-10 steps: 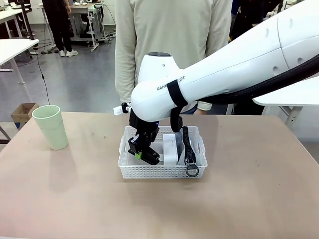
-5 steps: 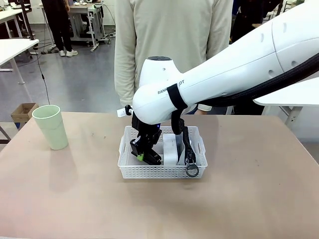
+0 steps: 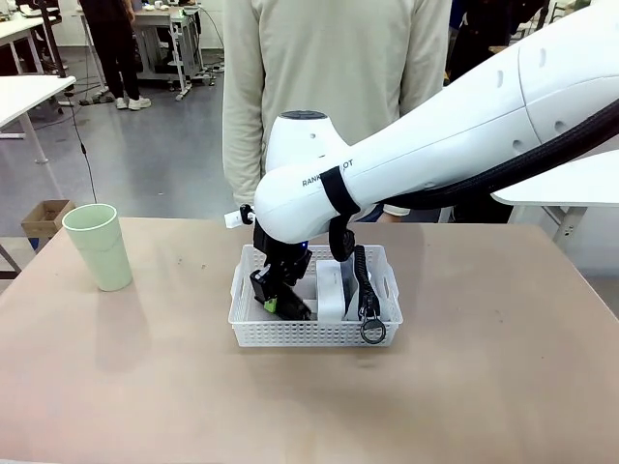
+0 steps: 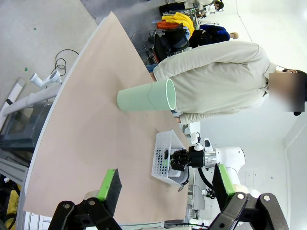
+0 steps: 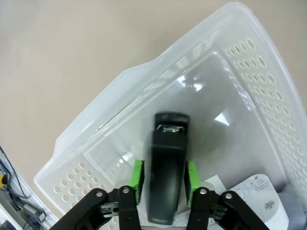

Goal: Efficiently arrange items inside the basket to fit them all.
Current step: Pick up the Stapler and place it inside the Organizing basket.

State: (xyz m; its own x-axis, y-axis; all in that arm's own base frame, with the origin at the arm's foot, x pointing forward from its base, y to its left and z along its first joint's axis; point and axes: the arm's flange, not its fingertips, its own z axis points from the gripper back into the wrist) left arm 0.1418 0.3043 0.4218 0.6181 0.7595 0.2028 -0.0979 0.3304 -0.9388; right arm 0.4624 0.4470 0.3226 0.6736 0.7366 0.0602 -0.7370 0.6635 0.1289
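Fingers of the right gripper straddle the small black stapler low in the free end of the basket, beside the on-edge white box device, likely sparing room for the pale green cup; whether they are clamped or slack, I cannot tell.

Right tool pointing down; left tool jaws wide apart.

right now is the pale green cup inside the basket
No, the pale green cup stands upright on the table, apart from the basket and to its left in the front view.
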